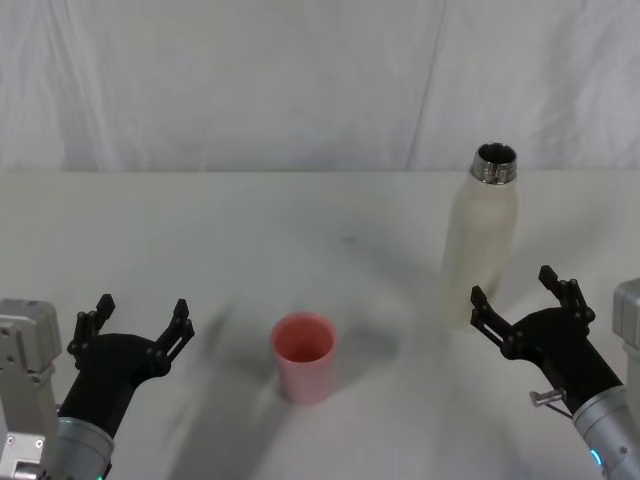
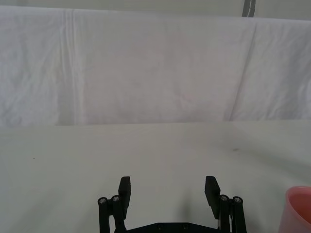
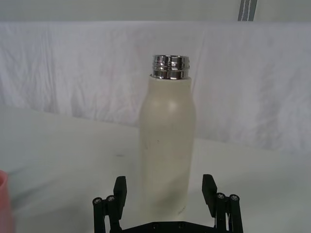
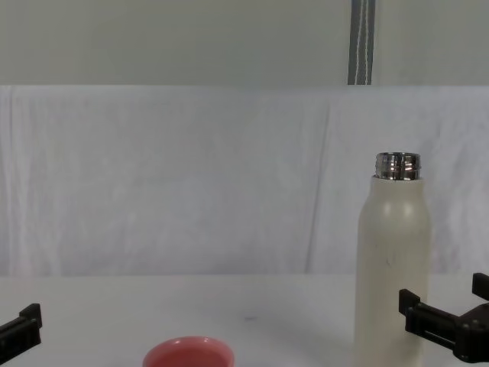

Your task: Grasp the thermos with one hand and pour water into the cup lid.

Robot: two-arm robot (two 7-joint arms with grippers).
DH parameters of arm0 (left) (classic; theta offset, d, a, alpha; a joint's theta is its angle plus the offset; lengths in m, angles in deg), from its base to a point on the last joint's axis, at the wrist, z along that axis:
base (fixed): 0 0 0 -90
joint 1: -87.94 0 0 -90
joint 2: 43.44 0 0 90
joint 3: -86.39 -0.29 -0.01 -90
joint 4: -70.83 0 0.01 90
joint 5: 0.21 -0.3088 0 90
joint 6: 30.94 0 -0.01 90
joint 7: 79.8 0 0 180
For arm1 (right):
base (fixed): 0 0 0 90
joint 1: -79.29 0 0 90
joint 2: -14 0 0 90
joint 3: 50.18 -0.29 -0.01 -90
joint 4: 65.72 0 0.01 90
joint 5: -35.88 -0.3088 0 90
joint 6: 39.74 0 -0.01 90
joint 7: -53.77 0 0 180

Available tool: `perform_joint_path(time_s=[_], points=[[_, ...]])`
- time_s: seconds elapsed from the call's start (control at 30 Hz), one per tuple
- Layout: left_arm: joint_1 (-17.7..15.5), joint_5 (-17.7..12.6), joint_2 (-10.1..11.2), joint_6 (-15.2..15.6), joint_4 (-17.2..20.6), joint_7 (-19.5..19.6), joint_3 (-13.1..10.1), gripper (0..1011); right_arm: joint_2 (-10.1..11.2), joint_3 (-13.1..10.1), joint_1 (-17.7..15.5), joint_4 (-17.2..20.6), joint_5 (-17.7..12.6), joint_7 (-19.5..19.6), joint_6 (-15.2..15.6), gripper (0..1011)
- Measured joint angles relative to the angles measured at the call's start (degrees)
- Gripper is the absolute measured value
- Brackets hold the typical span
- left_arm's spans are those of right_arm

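Standing upright, thermos (image 1: 481,242) just beyond right claw (image 1: 520,294) (fingers spread, empty); left claw (image 1: 140,322) spread beside cup lid (image 1: 303,356)

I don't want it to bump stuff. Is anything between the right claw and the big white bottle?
No. In the head view, only bare table lies between the open right gripper and the thermos; the cup lid stands off toward the left.

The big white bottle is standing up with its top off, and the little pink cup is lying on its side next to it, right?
Not quite. The thermos does stand upright with its steel neck uncovered, but the cup lid is not on its side. The head view shows it standing upright, mouth facing up, off to the thermos's left with bare table between them. The right pincer is open, just in front of the thermos.
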Motion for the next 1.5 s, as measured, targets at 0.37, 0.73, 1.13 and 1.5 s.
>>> perform_joint_path(time_s=[0.37,0.73,1.13,1.5], points=[[0.0,0.0,0.0,0.0,0.0,0.0,0.0,1001,-1.0,0.4,-0.6,1.2,0.8,-1.0,-0.1,1001],[0.0,0.0,0.0,0.0,0.0,0.0,0.0,1001,-1.4,1.0,-0.8,1.6,1.8,-1.4,0.4,1001],[0.0,0.0,0.0,0.0,0.0,0.0,0.0,1001,-1.9,1.0,-0.2,0.6,3.1,-0.9,0.7,1001],[0.0,0.0,0.0,0.0,0.0,0.0,0.0,1001,-2.1,1.0,0.2,0.5,3.6,-0.9,1.0,1001]])
